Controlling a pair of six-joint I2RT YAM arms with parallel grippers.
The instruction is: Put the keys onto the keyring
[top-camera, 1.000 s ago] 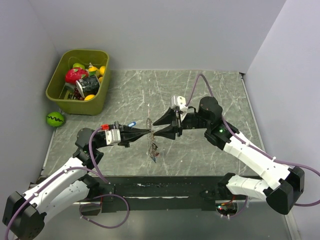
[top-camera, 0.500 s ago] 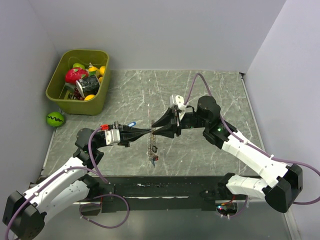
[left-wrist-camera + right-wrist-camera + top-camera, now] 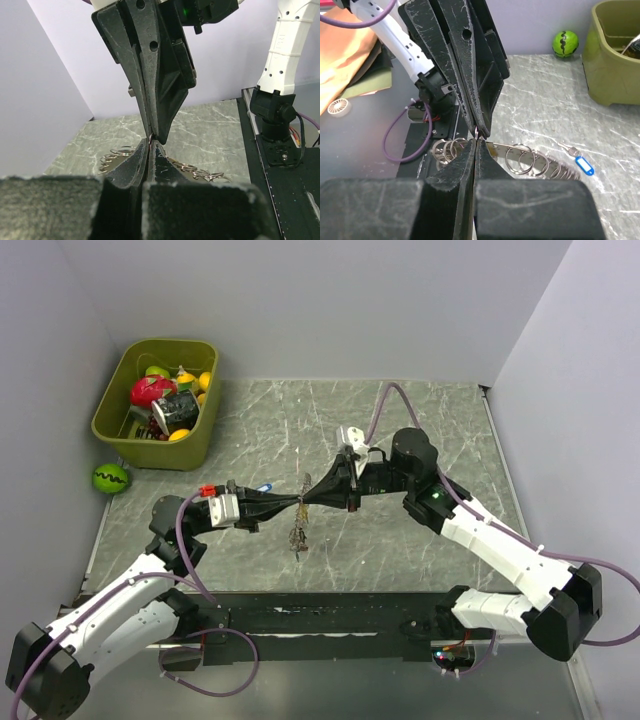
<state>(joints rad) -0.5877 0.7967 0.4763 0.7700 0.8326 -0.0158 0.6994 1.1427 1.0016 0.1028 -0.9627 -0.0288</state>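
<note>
The keyring (image 3: 298, 532), a chain of silver rings, hangs over the marble table between both gripper tips. My left gripper (image 3: 298, 503) is shut on its top from the left. My right gripper (image 3: 310, 497) is shut on the same spot from the right, tip to tip. From the right wrist, my right gripper (image 3: 476, 140) meets the left gripper's tips at a small ring, and the keyring (image 3: 520, 150) trails behind. The left wrist view shows my left gripper (image 3: 150, 142) shut and the keyring (image 3: 200, 172) below. One of the keys (image 3: 580, 162), blue-tagged, lies on the table (image 3: 263, 487).
A green bin (image 3: 150, 435) of toy fruit and a cup stands at the back left. A green ball (image 3: 110, 478) lies beside it off the table's left edge. Walls close in the left, back and right sides.
My right gripper has moved left to the left gripper's tips and shut on the keyring. The hanging keyring sits a little higher. The left arm has barely moved.
</note>
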